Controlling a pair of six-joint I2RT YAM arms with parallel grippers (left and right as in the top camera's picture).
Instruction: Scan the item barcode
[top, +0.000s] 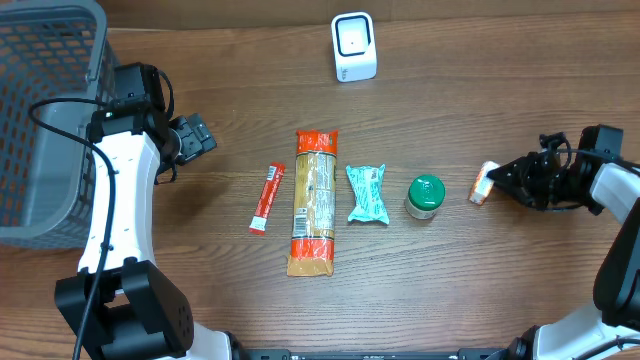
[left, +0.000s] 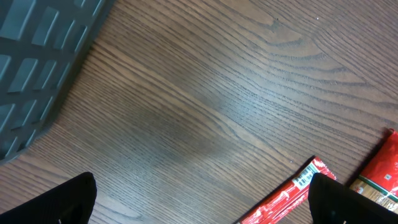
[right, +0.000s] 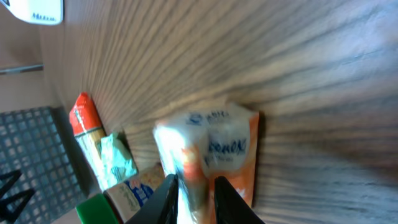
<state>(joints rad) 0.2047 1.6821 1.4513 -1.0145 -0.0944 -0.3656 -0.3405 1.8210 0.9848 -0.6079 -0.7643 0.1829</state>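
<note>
Grip: the right pincer (right: 196, 194) is narrow, its two black fingers on either side of the near end of the small orange-and-white soft packet (right: 217, 144). The blurred wrist view does not show whether they press on it or stand just off it.
Packet's place: tipped up on the brown wood-grain desk (top: 480, 90), at the right end of the row of goods. Its end sits at the pincer's tips and its body stretches away from them toward the row.
Step in hand: most likely getting a sure hold on the packet so it can go to the scanner.
Doing it well: the pinch is best kept to the end seam so the printed faces stay uncovered, as no barcode shows in either view. A straight lift before any swing avoids the neighbour.
Neighbour: a small green-lidded glass jar (top: 425, 194), just beside the packet on the side away from the pincer.
Further along: a teal crinkled pouch (top: 366, 193), a long orange-topped pasta bag (top: 314, 200) and a red stick sachet (top: 267, 197).
Scanner: the small white boxy scanner (top: 354, 46) stands well apart, at the desk's far edge.
Other arm: the left pincer (left: 205, 200) is wide and empty, over bare desk near the grey plastic mesh basket (top: 45, 120).
</note>
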